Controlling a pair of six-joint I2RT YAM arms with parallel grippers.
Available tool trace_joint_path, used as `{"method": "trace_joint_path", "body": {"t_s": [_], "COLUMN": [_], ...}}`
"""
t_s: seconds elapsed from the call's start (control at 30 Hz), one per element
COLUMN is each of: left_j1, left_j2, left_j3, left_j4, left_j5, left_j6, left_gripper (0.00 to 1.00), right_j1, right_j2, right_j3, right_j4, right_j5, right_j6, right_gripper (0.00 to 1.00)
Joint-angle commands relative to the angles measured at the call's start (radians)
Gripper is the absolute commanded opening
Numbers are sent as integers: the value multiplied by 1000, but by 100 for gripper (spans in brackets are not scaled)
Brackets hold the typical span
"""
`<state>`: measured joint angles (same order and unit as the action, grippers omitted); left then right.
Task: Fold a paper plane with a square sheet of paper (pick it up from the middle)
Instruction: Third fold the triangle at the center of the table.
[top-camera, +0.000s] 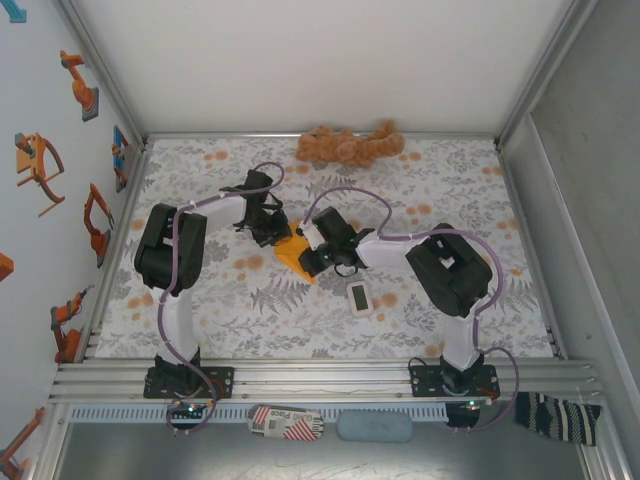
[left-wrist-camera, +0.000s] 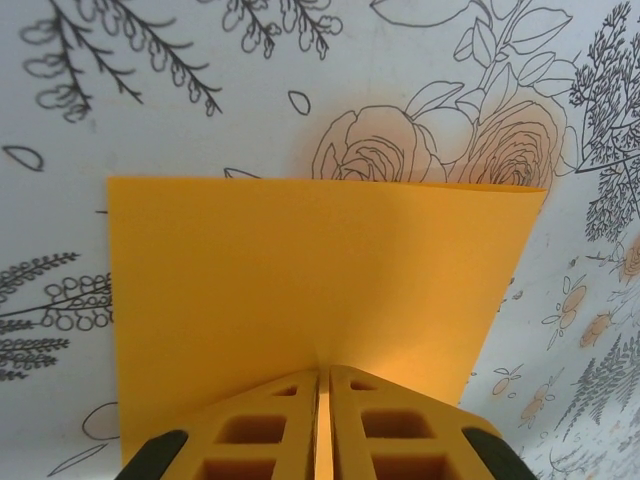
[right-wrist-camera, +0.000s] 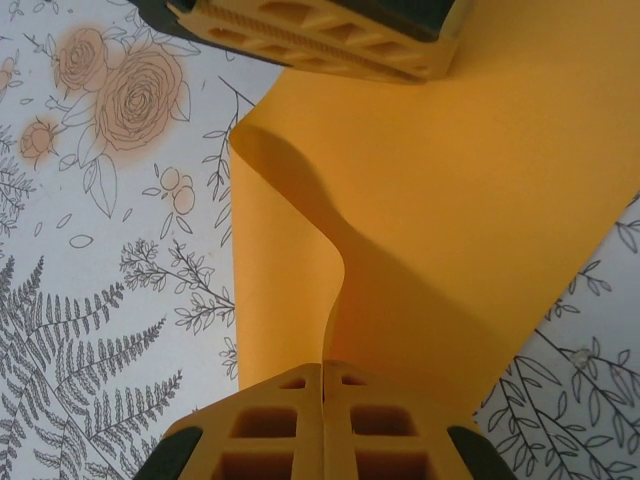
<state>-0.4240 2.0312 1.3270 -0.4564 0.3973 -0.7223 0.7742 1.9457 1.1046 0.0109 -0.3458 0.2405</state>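
Two sets of fingers are on one thing: the square sheet of paper (top-camera: 295, 252) is pressed down from above by the left fingers (left-wrist-camera: 250, 430) and pinched at its folded-over flap by the right fingers (right-wrist-camera: 265, 425). The right pair is pressed together with only the orange sheet between. The sheet is held on the middle of the bench (top-camera: 200, 320), between the two wrists. It lies on the patterned surface, with only the flap at the right fingers raised.

The paper is judged thin, light and limp. A soft S-bend is seen in the right wrist view, and in the left wrist view the far edge looks straight and flat, with two layers lying nearly together. A crease would be taken readily, and tearing or crumpling is likely if the edges are pulled apart. Slipping between the pads is also possible, so a shallow bite close to the intended fold line is advised, with little tension.

Both arms are bent with elbows raised outward and forearms turned inward, so that the two sets of fingers face each other across the sheet. A brown plush toy (top-camera: 350, 145) is left at the far edge, well apart.
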Motion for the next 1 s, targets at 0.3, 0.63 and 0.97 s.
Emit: {"method": "trace_joint_path", "body": {"t_s": [0.3,0.63,0.97], "left_j1": [-3,-2,6], "left_j2": [47,48,5], "left_j3": [7,9,21], "left_j4": [-42,-42,-19], "left_j5": [9,11,46], "left_j6": [32,35,16], "left_gripper": [12,12,16], "right_j1": [-9,-9,-9], "right_j2": [22,38,45], "right_j3": [49,53,55], "right_j4": [-25,-41,-54], "right_j5": [23,19,-2], "right_j6": [-1,-4,7], "right_gripper": [0,0,0]}}
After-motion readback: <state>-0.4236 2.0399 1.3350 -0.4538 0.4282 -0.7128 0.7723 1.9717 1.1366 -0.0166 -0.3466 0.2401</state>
